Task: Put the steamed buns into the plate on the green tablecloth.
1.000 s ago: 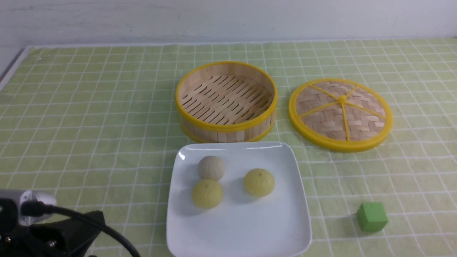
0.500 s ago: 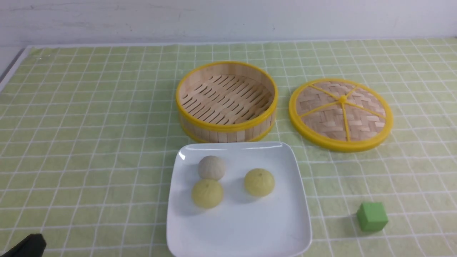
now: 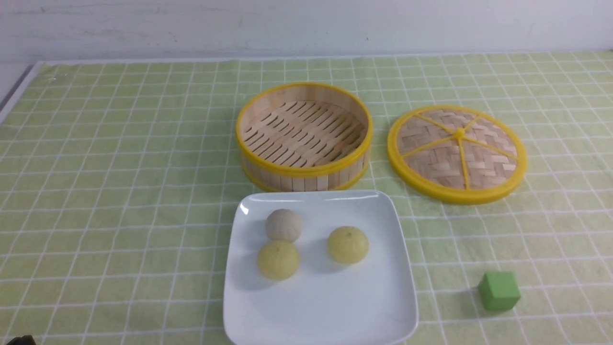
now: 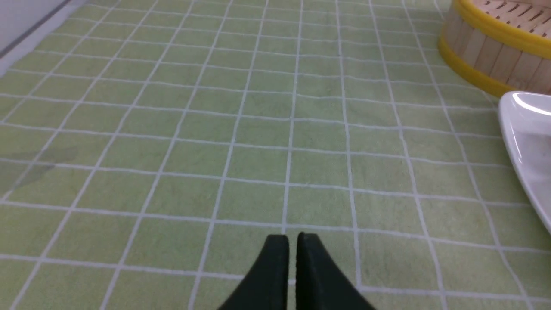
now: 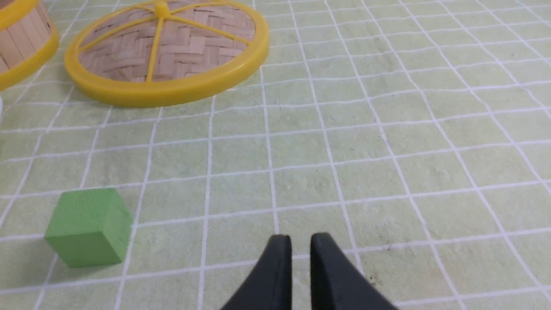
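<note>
In the front view, the white square plate point(image 3: 321, 306) lies on the green tablecloth point(image 3: 119, 201), toward the cloth's near edge. All three steamed buns are on it. The off-white bun point(image 3: 284, 225) is near the plate's far left corner; one yellow bun point(image 3: 278, 260) sits just on its near side, close to the plate's left rim. The other yellow bun point(image 3: 348, 245) stands apart from them, between the middle of the plate and its far right corner. Just beyond the plate's far rim is the empty bamboo steamer basket point(image 3: 304, 136), with the woven lid point(image 3: 457, 154) to its right. The green cube point(image 3: 499, 291) is right of the plate, toward the cloth's near edge. A dark bit of the left arm point(image 3: 21, 340) shows at the cloth's near left corner.

The left wrist view adds the left gripper point(image 4: 292, 237), its fingertips slightly parted with bare cloth between them, holding nothing. Only parts of the basket and plate show, and none of the buns.

The right wrist view adds the right gripper point(image 5: 301, 237), absent from the front view. Its fingertips stand apart, empty, over the cloth. Cube and lid show here.
</note>
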Controlling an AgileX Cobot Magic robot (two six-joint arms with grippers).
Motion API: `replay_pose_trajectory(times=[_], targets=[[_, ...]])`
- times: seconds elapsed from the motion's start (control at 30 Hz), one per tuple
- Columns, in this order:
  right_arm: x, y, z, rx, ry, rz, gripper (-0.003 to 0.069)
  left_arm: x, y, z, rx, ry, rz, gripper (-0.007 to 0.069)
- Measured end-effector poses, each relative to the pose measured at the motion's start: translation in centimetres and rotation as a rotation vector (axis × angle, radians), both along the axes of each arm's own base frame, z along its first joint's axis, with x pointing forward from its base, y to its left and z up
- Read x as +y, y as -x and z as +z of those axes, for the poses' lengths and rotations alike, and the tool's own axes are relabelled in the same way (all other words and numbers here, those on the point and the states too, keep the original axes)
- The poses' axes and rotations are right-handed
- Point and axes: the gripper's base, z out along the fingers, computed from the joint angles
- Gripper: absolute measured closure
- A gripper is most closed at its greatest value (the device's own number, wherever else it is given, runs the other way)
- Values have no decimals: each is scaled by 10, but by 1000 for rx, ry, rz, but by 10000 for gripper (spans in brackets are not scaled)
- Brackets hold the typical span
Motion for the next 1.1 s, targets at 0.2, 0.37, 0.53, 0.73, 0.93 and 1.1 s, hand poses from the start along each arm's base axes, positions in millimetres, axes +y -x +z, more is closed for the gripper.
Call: replay_pose_trajectory(times=[0.2, 0.37, 0.53, 0.73, 0.93, 1.1], targets=[[0, 0, 0, 0, 0, 0, 559, 0, 0, 0, 1, -3, 0, 564], [0, 0, 0, 0, 0, 0, 553, 0, 0, 0, 2, -13, 1, 556], [0, 0, 0, 0, 0, 0, 545, 1, 0, 0, 2, -17, 1, 552], [0, 0, 0, 0, 0, 0, 539, 1, 0, 0, 4, -19, 2, 553], [0, 0, 0, 0, 0, 0, 529, 1, 0, 0, 4, -21, 2, 552], [0, 0, 0, 0, 0, 0, 524, 1, 0, 0, 4, -22, 2, 547]])
